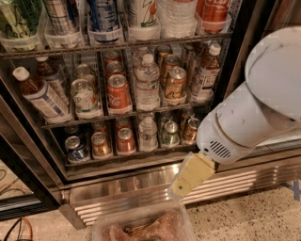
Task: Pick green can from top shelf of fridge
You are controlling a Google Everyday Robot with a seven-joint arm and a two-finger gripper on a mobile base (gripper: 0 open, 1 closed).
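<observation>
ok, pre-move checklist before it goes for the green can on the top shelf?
1. Green can in view: ok. It stands at the far left of the top shelf, with its top cut off by the picture edge.
2. Gripper at shelf height: not ok. It is low, before the base panel of the fridge.
3. Gripper lined up with the can: not ok. It is far off to the side.
4. Room beside the can: looks tight. The silver striped can stands close beside it.
5. Door glass out of the way: cannot tell.
</observation>
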